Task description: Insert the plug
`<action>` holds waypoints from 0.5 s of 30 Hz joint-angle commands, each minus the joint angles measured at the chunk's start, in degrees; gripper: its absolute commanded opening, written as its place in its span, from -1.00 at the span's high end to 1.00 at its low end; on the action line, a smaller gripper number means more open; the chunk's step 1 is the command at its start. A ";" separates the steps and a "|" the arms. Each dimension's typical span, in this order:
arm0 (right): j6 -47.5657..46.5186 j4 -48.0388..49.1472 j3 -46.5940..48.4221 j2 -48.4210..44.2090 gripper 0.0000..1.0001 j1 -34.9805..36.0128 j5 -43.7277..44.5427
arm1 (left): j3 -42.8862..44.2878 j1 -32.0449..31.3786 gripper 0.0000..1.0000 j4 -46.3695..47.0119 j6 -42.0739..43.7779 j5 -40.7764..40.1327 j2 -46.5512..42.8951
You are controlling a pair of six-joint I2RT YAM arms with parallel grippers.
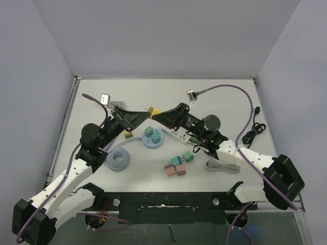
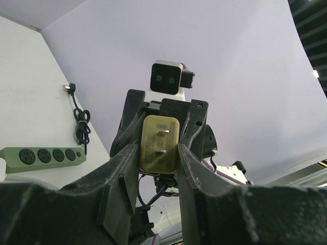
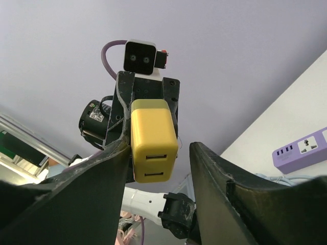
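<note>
Within the left hand (image 2: 156,149) sits the plug (image 2: 159,143).

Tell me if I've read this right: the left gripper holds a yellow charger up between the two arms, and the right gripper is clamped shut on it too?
Not quite. The right gripper is open, not clamped: the right wrist view shows a clear gap between the yellow charger and one of the fingers. The left gripper does hold it up between the arms.
</note>
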 commanded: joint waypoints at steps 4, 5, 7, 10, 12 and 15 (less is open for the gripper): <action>2.81 13.56 1.07 2.22 0.14 0.46 3.89 | 0.63 -0.32 0.72 4.34 -0.94 -1.87 -0.72; 2.65 13.14 1.43 2.31 0.17 0.37 3.86 | 0.43 -0.32 0.72 4.16 -0.84 -2.08 -0.91; 2.43 12.42 1.91 2.54 0.18 0.38 3.56 | 0.09 -0.31 0.72 3.77 -0.90 -2.32 -1.21; 2.45 12.18 1.89 2.64 0.36 0.21 3.43 | 0.00 -0.32 0.72 2.91 -0.67 -2.57 -1.41; 2.16 11.87 1.93 2.56 0.53 0.07 3.02 | 0.00 -0.32 0.66 1.94 -0.36 -2.80 -1.58; 0.67 9.08 2.06 1.87 0.75 -0.57 1.90 | 0.47 -0.31 0.32 -1.48 1.37 -3.31 -1.87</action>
